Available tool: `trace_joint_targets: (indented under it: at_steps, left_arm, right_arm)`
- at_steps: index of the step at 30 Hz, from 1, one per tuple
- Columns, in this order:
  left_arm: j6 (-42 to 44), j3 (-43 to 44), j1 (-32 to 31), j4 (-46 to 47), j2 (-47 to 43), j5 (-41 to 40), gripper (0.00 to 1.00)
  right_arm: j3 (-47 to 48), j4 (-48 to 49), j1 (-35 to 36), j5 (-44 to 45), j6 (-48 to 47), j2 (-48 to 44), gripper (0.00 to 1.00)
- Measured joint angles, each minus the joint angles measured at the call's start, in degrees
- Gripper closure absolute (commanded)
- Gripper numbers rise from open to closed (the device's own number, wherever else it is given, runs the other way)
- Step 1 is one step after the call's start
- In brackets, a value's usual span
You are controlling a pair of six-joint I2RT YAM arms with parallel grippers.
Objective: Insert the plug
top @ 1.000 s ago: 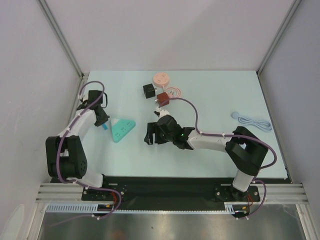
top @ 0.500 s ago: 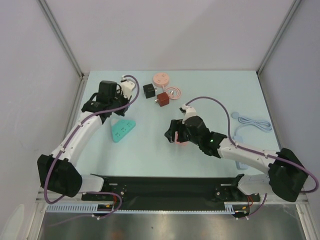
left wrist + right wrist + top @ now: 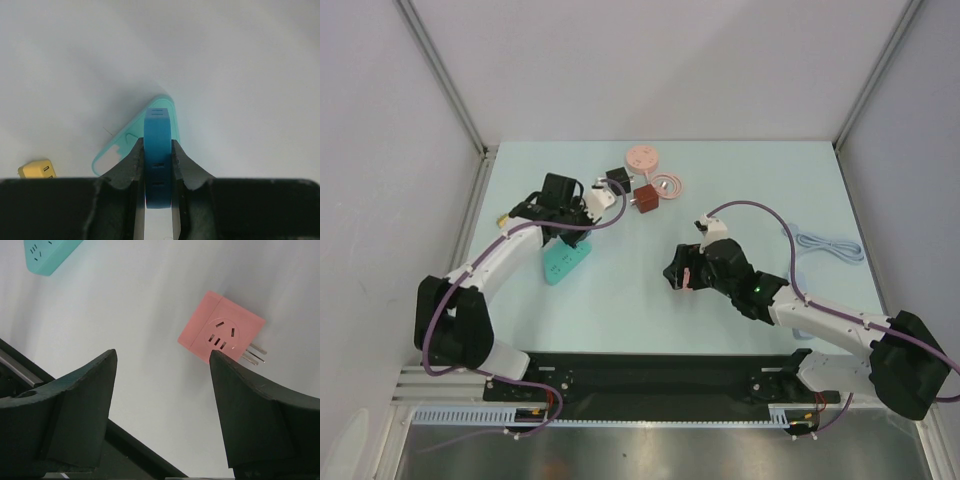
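The left gripper (image 3: 158, 146) is closed narrowly on the blue plug (image 3: 158, 131), which hangs over one end of the teal power strip (image 3: 114, 156) lying on the counter (image 3: 240, 75). Whether the plug touches the strip cannot be told. The right gripper (image 3: 164, 357), well apart from the strip, has its jaws spread wide and holds nothing; it hovers over a pink adapter (image 3: 221, 333) that lies flat on the counter, socket face up and prongs out to one side.
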Motion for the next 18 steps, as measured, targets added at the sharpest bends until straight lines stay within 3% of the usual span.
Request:
trace_joint_targets:
  at_steps: [18]
  left_arm:
    - [0.0,-4.7,2.6,6.0,4.2,4.1,1.0]
  right_arm:
    - [0.0,1.0,-0.1,-1.1,0.0,0.8,0.21]
